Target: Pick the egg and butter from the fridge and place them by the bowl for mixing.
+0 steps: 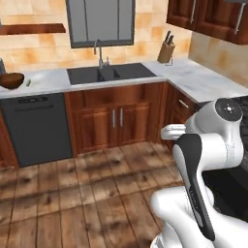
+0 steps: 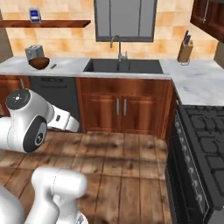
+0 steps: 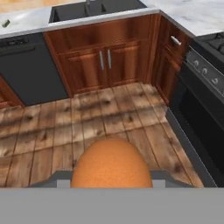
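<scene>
- While we carry the egg (image 3: 111, 162), held between the half-closed fingers of the end effector (image 3: 111, 177), we should keep it level and drive smoothly.
- Aim for the bowl (image 1: 11, 80) at ten o'clock on the tabletop (image 1: 48, 77), setting the egg just beside it.
- We cannot tell what the bowl holds.
</scene>
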